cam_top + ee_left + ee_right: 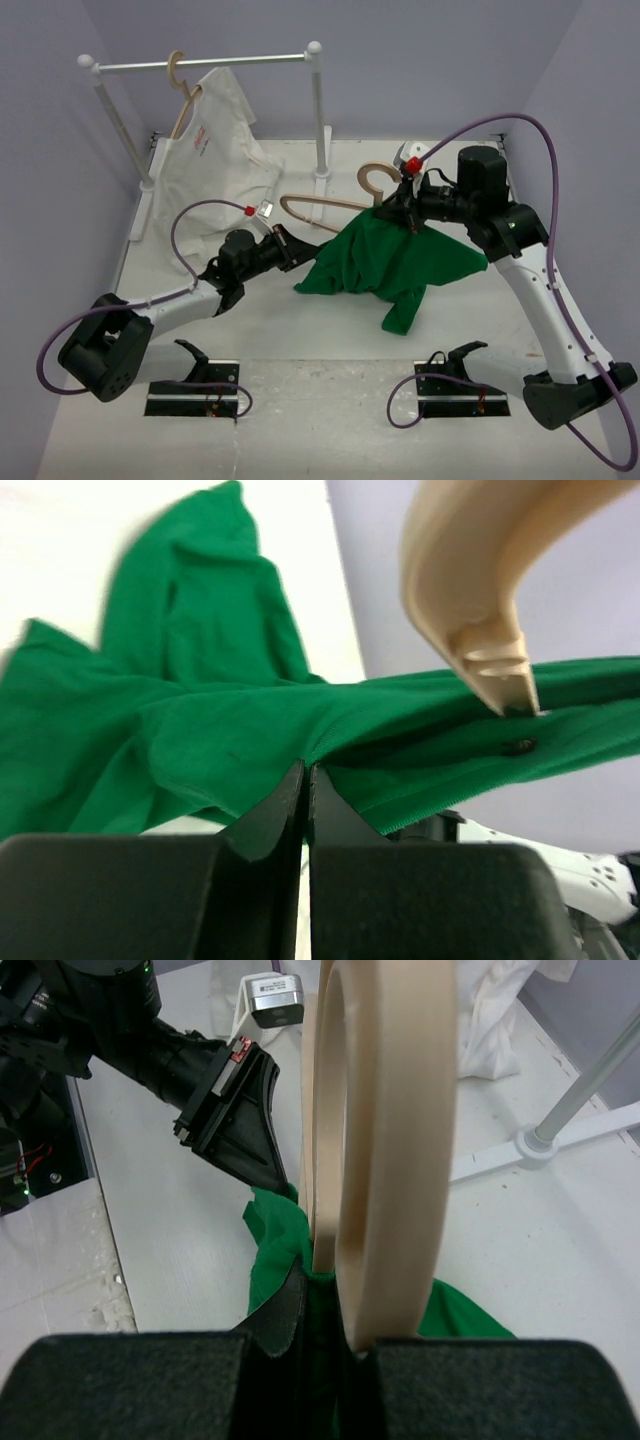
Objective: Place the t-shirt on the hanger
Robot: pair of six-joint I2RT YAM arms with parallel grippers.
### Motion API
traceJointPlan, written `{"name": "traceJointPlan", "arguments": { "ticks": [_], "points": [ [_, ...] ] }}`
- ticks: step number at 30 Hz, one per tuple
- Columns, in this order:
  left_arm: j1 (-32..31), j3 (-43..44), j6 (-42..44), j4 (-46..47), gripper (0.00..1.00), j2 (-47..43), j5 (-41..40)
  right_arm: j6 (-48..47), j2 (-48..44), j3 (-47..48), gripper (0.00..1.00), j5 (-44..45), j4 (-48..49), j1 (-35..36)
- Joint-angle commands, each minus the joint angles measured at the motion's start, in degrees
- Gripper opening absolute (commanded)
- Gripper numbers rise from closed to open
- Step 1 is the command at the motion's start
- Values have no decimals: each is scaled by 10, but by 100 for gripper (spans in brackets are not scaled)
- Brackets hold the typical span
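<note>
The green t-shirt (390, 262) lies bunched at the table's middle, its top lifted onto the tan wooden hanger (335, 206). My right gripper (406, 214) is shut on the hanger's neck with green collar cloth in the jaws; the right wrist view shows the hook (392, 1130) rising from my right gripper (335, 1300). My left gripper (303, 252) is shut on the t-shirt's left edge. In the left wrist view my left gripper (306, 772) pinches a fold of the t-shirt (200, 730), with the hanger's arm end (480, 580) poking out of the cloth above it.
A white clothes rack (210, 64) stands at the back left. A second wooden hanger bearing a white t-shirt (215, 155) hangs on it. The rack's right post (320, 110) and its base stand just behind the hanger. Purple walls close in the back and sides.
</note>
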Motion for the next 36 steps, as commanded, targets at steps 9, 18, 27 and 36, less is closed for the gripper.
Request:
{"name": "traceJointPlan", "arguments": {
  "ticks": [9, 18, 27, 36],
  "points": [
    [134, 94, 104, -176, 0, -47, -40, -5, -85, -62, 0, 15, -33, 5],
    [134, 170, 120, -209, 0, -51, -66, 6, -31, -6, 0, 100, -135, 35],
    [82, 238, 158, -234, 0, -78, -55, 121, 23, 21, 0, 162, 38, 54],
    [-1, 391, 278, -385, 0, -90, -81, 208, 24, -82, 0, 33, 322, 62]
  ]
}}
